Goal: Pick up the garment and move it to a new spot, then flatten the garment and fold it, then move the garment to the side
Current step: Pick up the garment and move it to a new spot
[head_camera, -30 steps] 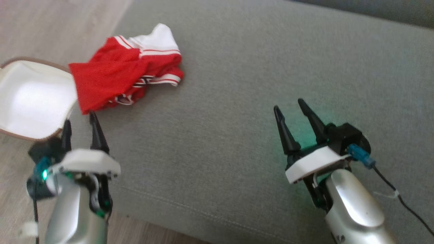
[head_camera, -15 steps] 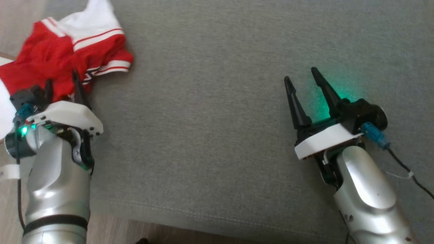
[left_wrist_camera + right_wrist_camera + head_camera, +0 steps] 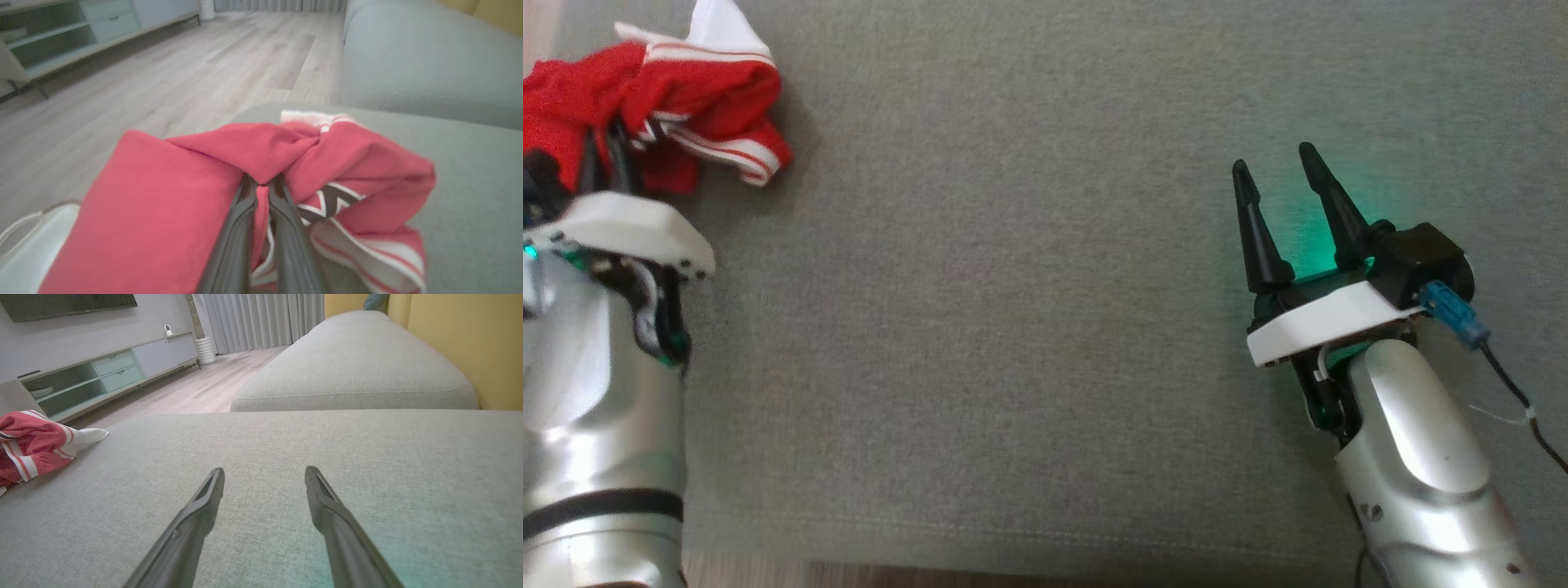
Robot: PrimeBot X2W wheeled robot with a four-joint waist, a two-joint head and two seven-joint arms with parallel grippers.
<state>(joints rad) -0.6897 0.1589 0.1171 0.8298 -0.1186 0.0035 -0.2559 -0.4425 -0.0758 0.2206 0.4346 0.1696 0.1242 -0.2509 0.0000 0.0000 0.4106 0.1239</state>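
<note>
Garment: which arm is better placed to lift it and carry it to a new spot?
Left. The left fingers are shut on a fold of the garment, so that arm can lift straight away. The right fingers stand open over bare sofa cushion, well apart from the cloth.

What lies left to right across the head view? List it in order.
In order: red and white garment → bare grey cushion → right end effector → black cable.

A home living room: a grey fabric sofa [image 3: 351,355], pale wood-plank floor [image 3: 163,81], a low media cabinet [image 3: 110,371] beneath a wall-mounted screen [image 3: 69,304], and long grey curtains [image 3: 261,318].
</note>
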